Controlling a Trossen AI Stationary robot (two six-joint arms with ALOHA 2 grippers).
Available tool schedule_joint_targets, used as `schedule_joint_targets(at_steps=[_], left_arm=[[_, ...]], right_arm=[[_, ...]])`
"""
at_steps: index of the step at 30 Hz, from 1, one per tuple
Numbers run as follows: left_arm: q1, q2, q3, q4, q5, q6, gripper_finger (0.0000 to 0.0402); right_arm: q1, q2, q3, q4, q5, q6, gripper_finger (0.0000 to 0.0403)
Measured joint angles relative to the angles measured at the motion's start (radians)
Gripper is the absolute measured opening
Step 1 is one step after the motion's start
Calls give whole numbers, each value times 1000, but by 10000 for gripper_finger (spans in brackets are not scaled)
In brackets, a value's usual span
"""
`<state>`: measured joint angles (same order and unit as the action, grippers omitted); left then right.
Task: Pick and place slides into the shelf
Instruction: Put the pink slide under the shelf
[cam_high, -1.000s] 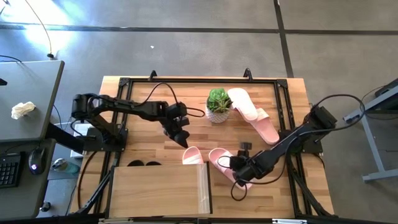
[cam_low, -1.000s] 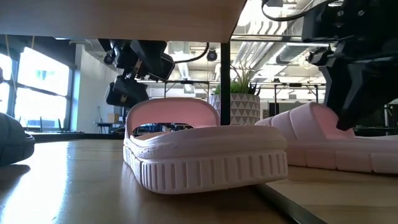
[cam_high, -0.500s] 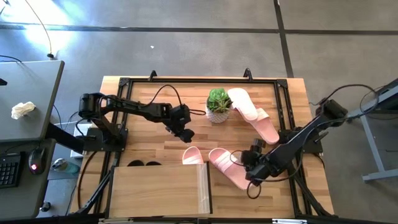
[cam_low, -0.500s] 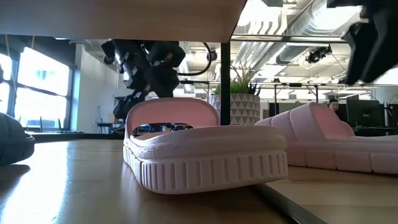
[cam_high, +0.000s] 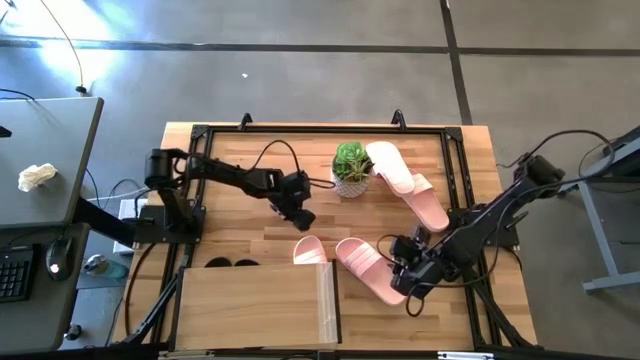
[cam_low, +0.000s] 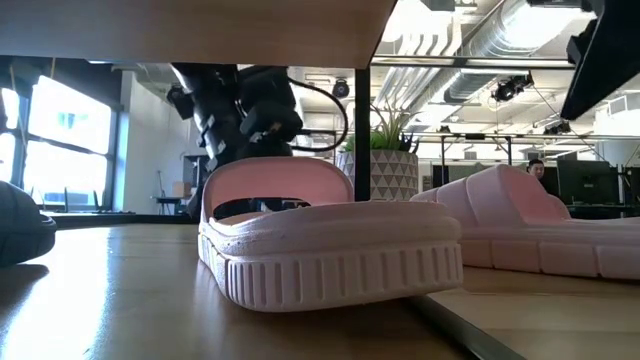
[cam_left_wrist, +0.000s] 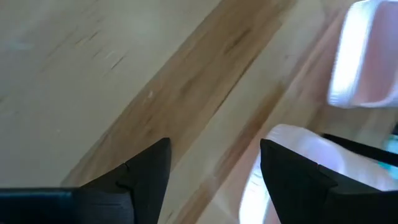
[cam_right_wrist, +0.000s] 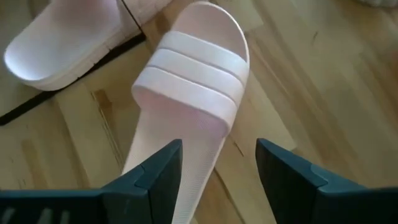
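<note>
Right gripper (cam_high: 409, 272) hovers over light pink ribbed-strap slide (cam_high: 366, 270) just right of light plywood shelf (cam_high: 255, 303), fingers (cam_right_wrist: 155, 171) apart, gripping nothing. Left gripper (cam_high: 301, 217) spread wide, empty, above second pink slide (cam_high: 309, 250) half hidden under shelf top. Two black slides (cam_high: 231, 263) mostly hidden by shelf. Two more pink slides (cam_high: 405, 182) lie far right, beside small potted green plant (cam_high: 351, 168).

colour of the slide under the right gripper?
Light pink slip-on slide with ribbed strap, lying just ahead of the open right gripper; clearest in the right wrist view.
</note>
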<state>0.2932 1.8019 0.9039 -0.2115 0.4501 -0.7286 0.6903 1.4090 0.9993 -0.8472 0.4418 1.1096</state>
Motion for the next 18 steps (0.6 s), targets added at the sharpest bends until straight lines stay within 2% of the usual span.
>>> schedule_joint_targets(at_steps=[8,15,18], left_arm=[[4,18,-3,35,231,84,232],[11,31,-2,39,127,92,232],[14,30,-2,41,116,91,232]], right_arm=[[-2,18,0,-2,-25,114,193],[-21,18,0,-5,-27,132,193],[-42,18,0,-5,-34,128,193]])
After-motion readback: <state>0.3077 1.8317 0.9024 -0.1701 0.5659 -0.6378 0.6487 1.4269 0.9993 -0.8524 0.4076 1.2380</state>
